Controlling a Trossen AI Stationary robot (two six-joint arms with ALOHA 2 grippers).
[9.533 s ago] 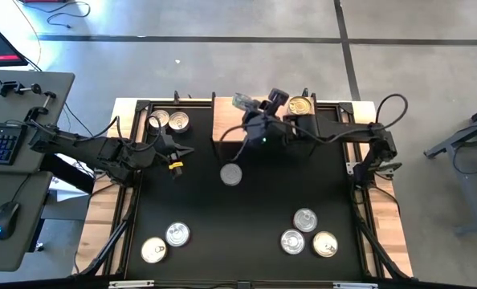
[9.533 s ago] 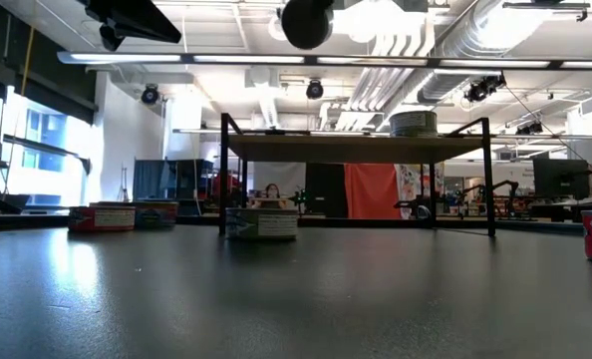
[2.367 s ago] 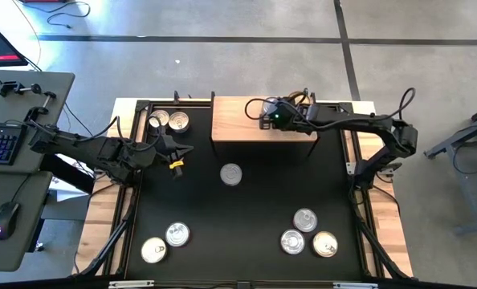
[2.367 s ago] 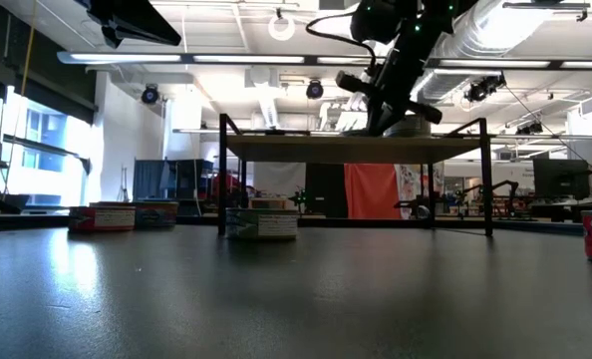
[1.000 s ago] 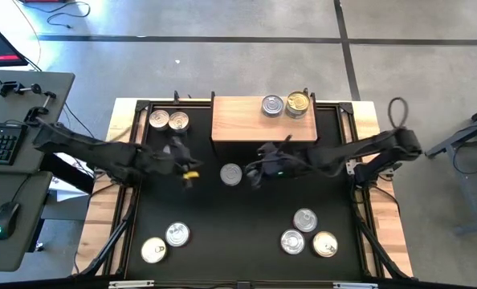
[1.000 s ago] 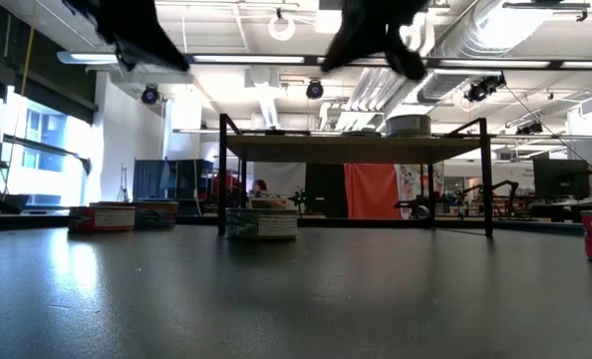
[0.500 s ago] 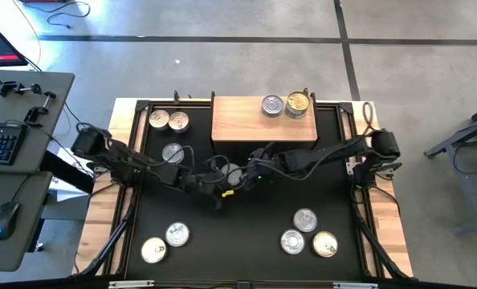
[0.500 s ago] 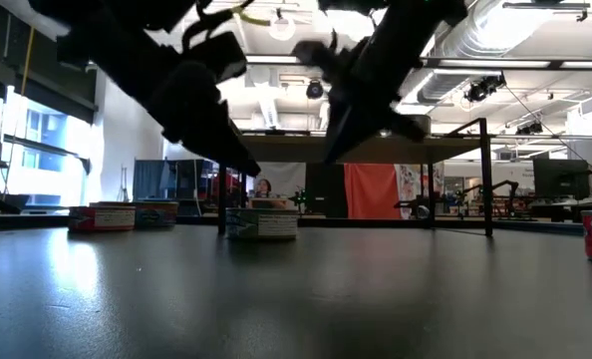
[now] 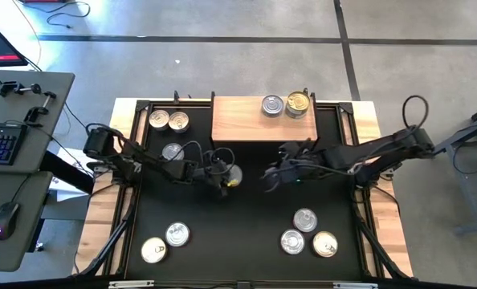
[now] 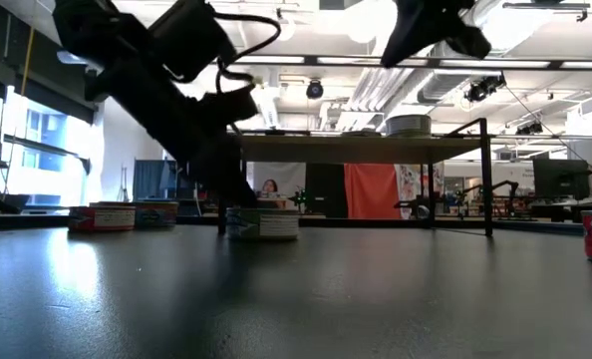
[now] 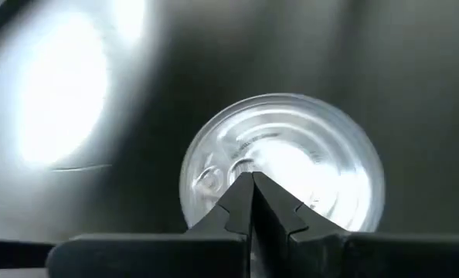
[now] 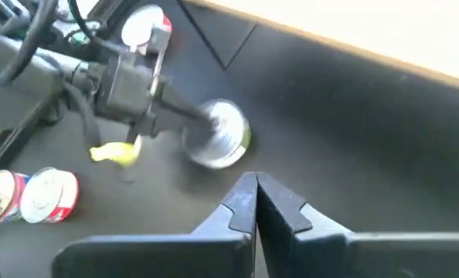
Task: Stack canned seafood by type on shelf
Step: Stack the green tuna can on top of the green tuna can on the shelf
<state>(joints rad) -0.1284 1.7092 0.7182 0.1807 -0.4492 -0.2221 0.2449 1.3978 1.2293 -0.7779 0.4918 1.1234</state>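
Hovering closed above the silver can [image 11: 282, 166], the left hand [image 11: 253, 202] seems lined up to grasp it for shelving.

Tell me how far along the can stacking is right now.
Done: two cans, a silver-lidded can and a gold-lidded can, sit on the wooden shelf. In hand: nothing; the shut left gripper is at the centre can, and the shut right gripper is empty. Left: that can and eight more on the black mat.
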